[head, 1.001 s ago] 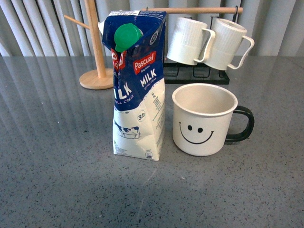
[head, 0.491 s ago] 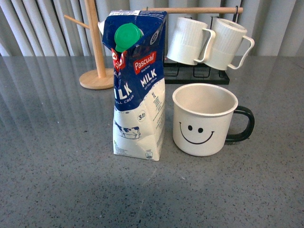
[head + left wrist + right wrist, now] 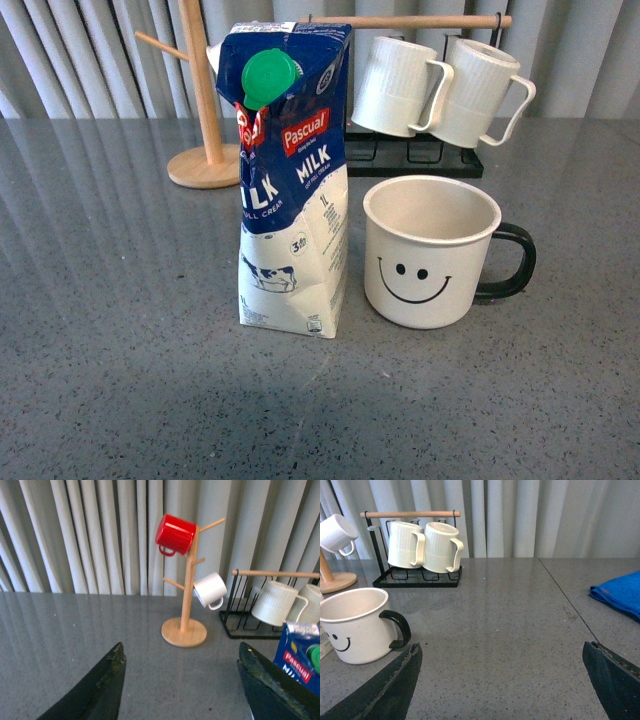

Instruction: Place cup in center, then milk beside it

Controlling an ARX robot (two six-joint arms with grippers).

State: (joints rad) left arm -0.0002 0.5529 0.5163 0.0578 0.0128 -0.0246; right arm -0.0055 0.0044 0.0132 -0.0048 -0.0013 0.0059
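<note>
Milk [image 3: 293, 190] parked upright just left of the smiley cup [image 3: 432, 252].
Both grippers, left [image 3: 180, 680] and right [image 3: 502, 680], spread wide, holding nothing.

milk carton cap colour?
Green. The round cap sits on the dark blue top of the milk carton; clearest in the front view.

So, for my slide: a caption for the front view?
Blue-and-white Pascual milk carton standing beside white smiley-face enamel mug on grey speckled table.
</note>
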